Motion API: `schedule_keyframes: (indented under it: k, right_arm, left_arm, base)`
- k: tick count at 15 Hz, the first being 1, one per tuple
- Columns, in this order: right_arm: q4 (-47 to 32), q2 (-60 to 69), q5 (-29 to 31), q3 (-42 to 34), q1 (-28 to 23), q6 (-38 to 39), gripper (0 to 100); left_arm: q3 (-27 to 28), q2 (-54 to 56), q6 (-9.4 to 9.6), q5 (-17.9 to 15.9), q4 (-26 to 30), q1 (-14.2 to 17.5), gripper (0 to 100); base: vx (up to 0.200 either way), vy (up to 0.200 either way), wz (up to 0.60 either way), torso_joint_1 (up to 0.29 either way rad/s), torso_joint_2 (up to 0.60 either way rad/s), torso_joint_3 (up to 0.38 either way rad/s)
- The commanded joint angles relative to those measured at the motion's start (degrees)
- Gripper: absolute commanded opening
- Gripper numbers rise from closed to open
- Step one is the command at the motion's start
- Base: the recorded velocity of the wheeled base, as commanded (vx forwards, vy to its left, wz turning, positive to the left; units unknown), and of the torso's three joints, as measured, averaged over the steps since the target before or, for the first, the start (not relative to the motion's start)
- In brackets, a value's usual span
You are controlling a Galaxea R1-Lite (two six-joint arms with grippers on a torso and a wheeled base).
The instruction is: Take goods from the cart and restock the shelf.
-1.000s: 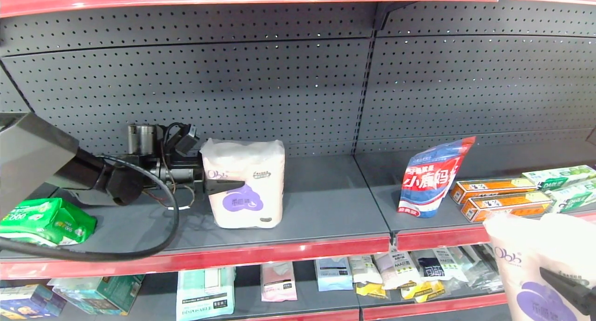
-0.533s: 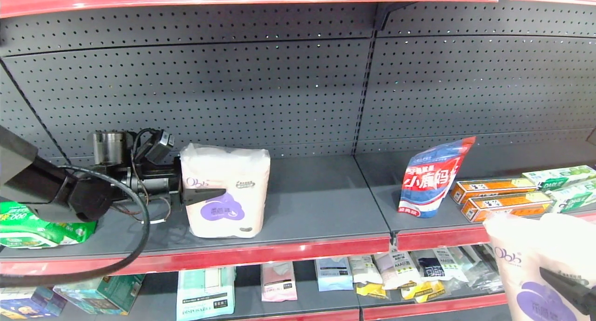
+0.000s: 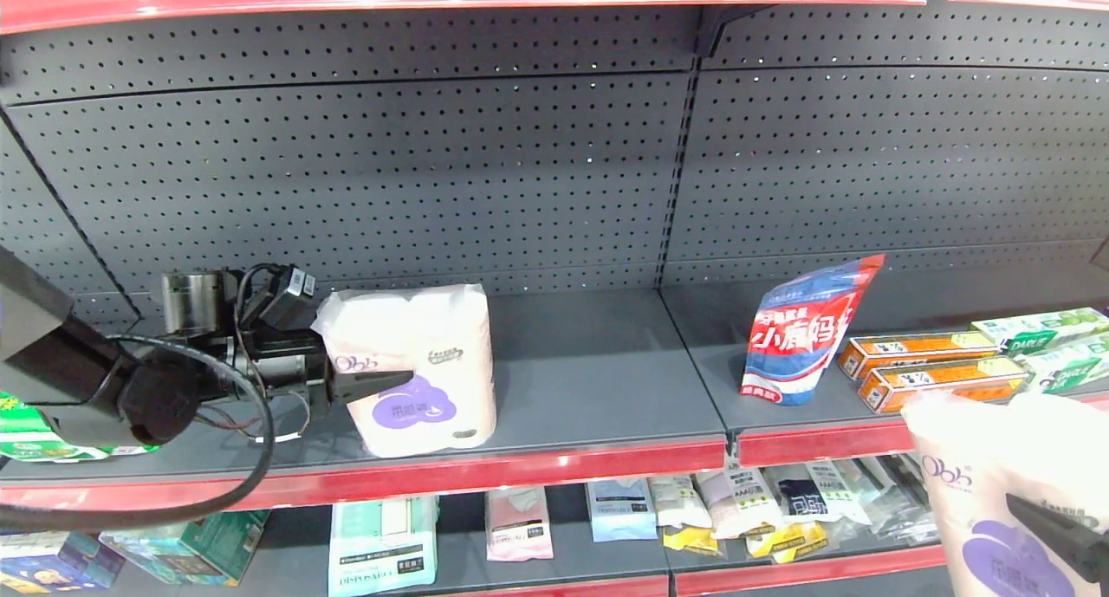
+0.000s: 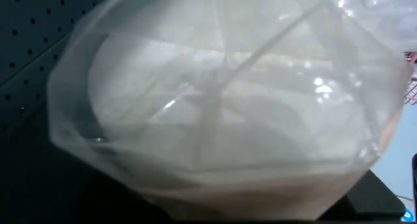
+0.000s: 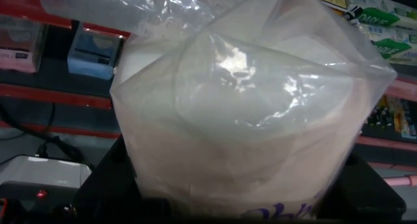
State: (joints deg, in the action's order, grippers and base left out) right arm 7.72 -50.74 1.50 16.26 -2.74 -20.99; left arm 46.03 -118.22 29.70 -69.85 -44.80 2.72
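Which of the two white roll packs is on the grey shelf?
The pack in the left gripper, left of the blue-and-red pouch. The other pack, in the right gripper, hangs out in front of the shelf.

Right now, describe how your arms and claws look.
The left arm is dark grey and black, with a silver cylinder at the wrist, a thick black cable looping beneath it and thin loose wires. The left claw and right claw have black, tapering, pointed fingers.

Left arm (image 3: 130, 398) black; silver cylinder (image 3: 192, 300); looping black cable (image 3: 256, 469); pointed jaws.
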Motion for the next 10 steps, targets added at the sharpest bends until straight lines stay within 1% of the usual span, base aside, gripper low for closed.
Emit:
schedule_keyframes:
  k: [1,3,6,8,10]
  right_arm:
    - [0.0,-0.2,0.0,0.1,0.1,-0.1,0]
    - [0.0,-0.2,0.0,0.3,0.0,-0.1,0]
    - [0.0,-0.3,0.1,0.4,0.1,-0.1,0]
    - [0.0,-0.5,0.1,0.3,0.1,-0.1,0]
    - [0.0,-0.6,0.4,0.3,0.1,-0.1,0]
  left_arm:
    - [-0.3,-1.7,0.01,-0.2,-1.3,0.1,0]
    - [-0.3,-2.6,0.01,-0.8,-2.7,0.0,0]
    - [-0.3,-2.6,0.01,-1.4,-2.7,0.1,0]
    - [-0.3,-2.6,-0.17,-3.6,-2.7,0.0,0]
    - [-0.8,-2.6,-0.43,-3.7,-2.7,0.0,0]
  base:
    - [0.0,0.0,0.0,0.0,0.0,0.0]
    - [0.0,0.0,0.0,0.0,0.0,0.0]
    - [0.0,0.0,0.0,0.0,0.0,0.0]
    - [0.0,0.0,0.0,0.0,0.0,0.0]
    - [0.0,0.0,0.0,0.0,0.0,0.0]
